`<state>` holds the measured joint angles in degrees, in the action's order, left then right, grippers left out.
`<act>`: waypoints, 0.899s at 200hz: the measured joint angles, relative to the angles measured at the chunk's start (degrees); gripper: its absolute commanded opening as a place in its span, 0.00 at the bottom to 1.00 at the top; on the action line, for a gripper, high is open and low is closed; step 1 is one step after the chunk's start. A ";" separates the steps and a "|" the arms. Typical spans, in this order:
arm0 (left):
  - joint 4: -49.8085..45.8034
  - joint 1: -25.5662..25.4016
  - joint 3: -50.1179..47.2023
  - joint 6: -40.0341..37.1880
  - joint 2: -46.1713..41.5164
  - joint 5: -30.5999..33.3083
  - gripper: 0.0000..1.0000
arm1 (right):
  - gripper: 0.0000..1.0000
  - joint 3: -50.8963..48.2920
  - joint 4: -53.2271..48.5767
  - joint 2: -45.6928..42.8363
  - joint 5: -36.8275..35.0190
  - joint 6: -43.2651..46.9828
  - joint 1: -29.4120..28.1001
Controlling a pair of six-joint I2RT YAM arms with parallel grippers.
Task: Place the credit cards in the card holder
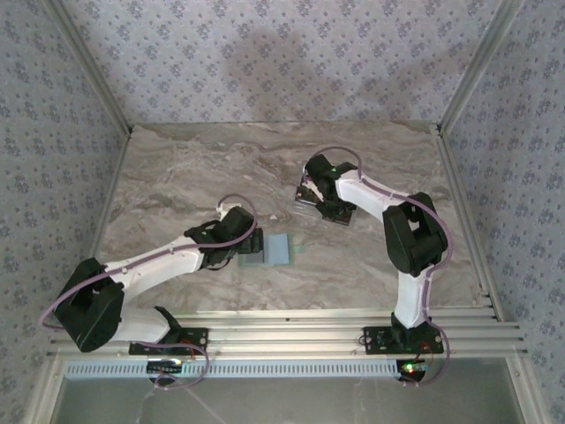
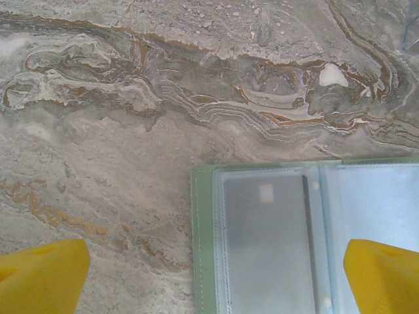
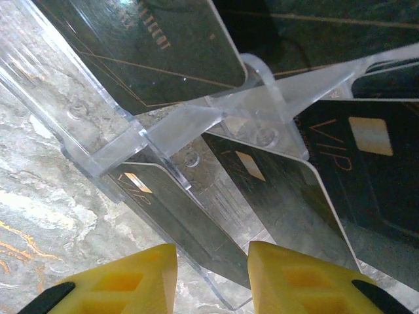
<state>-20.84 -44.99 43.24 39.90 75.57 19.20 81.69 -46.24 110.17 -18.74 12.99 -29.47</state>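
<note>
Fingers (image 2: 39, 278) of the left gripper (image 2: 209, 281) are seen spread wide, their yellow tips set at the two bottom corners of the left wrist view. Below them the card holder (image 2: 203, 235) is laid open flat on the marbled table (image 2: 131, 131). Its pale green border is stitched along the edge, and clear frosted sleeves are shown inside. A grey rectangle with a small pale square near its top (image 2: 262, 248) can be made out through the left sleeve. From above, the holder is found near the middle of the table, just beside the left gripper.

Over at the right gripper (image 3: 213, 275), the yellow fingers (image 3: 124, 281) are brought close together, with a narrow gap left between them. A credit card (image 3: 170, 209) is seen in that gap at its lower corner, though it is not actually pinched. The credit cards are stood tilted in a clear plastic rack (image 3: 190, 124). They are glossy black, with fine gold lines, gold "VIP" lettering (image 3: 340, 147) and pale diamond marks.
</note>
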 measured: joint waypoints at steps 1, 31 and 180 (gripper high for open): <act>0.00 0.00 0.00 0.00 0.00 0.00 1.00 | 0.36 0.00 0.00 0.00 0.00 0.00 0.00; 0.02 0.00 0.00 0.02 0.00 0.00 1.00 | 0.33 0.07 0.07 0.15 -0.39 0.17 0.00; 0.09 0.00 0.00 0.22 0.00 -0.59 1.00 | 0.32 -0.55 2.10 0.85 -5.60 4.63 -0.76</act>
<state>-20.75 -44.99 43.24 40.12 75.57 18.61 81.14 -44.14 111.02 -24.34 17.63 -30.24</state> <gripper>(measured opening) 0.997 0.319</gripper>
